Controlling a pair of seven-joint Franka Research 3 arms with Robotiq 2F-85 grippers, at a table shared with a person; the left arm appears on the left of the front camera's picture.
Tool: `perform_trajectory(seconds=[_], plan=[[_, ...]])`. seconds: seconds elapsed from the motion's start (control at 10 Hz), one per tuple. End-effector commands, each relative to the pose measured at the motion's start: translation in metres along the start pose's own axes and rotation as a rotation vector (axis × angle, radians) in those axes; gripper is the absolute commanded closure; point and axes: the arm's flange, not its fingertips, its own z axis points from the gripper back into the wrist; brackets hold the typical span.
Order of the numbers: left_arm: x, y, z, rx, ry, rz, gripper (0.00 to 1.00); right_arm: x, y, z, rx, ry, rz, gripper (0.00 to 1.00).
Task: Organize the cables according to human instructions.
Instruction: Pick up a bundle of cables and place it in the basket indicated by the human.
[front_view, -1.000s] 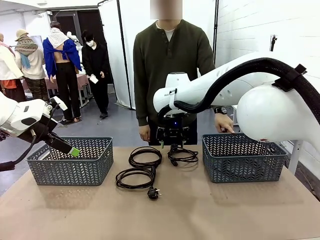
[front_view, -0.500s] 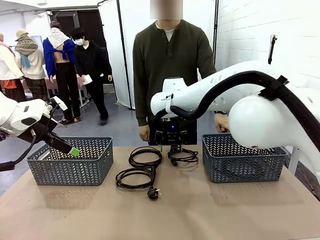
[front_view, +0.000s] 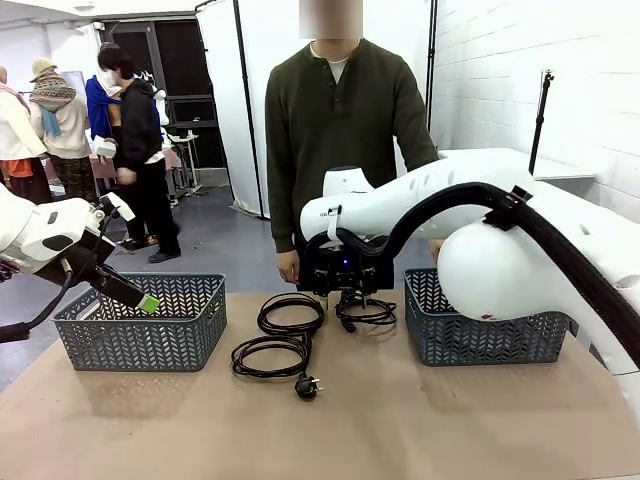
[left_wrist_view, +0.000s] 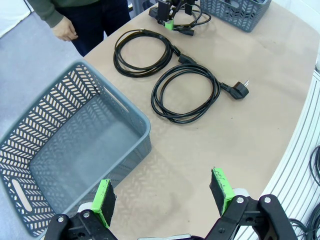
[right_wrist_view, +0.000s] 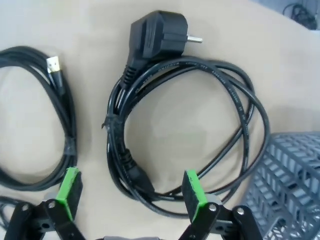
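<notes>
Left gripper (left_wrist_view: 162, 196), jaws spread and empty, is hovering over the left basket (left_wrist_view: 117, 100) rim; two coiled cables (front_view: 300, 340) are lying mid-table; right gripper (right_wrist_view: 131, 191), likewise open, is straddling a third cable (right_wrist_view: 116, 135) near the right basket (front_view: 480, 345). Closing on one strand risks spilling the loops.

Robotics laboratory. Grounds: a white left robot arm (front_view: 40, 235) and a white right robot arm (front_view: 430, 190) stationed at one brown-topped table (front_view: 450, 430); white partition screen (front_view: 250, 100) dividing the room; white-painted brick wall (front_view: 490, 70); bare grey floor (front_view: 220, 250) behind.
</notes>
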Motion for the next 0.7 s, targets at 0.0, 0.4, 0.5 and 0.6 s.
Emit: perform_trajectory(seconds=[0.0,0.4,0.5,0.6], plan=[[-0.001,0.002,0.000,-0.007,-0.003,0.018,0.00,0.018,0.008,-0.001,-0.058,-0.014,-0.017,0.00],[-0.001,0.002,0.000,-0.007,-0.003,0.018,0.00,0.028,0.005,-0.014,-0.066,-0.053,-0.018,0.00],[-0.001,0.002,0.000,-0.007,-0.003,0.018,0.00,0.031,0.005,-0.017,-0.067,-0.051,-0.018,0.00],[-0.001,0.002,0.000,-0.007,-0.003,0.018,0.00,0.032,0.005,-0.019,-0.062,-0.057,-0.022,0.00]])
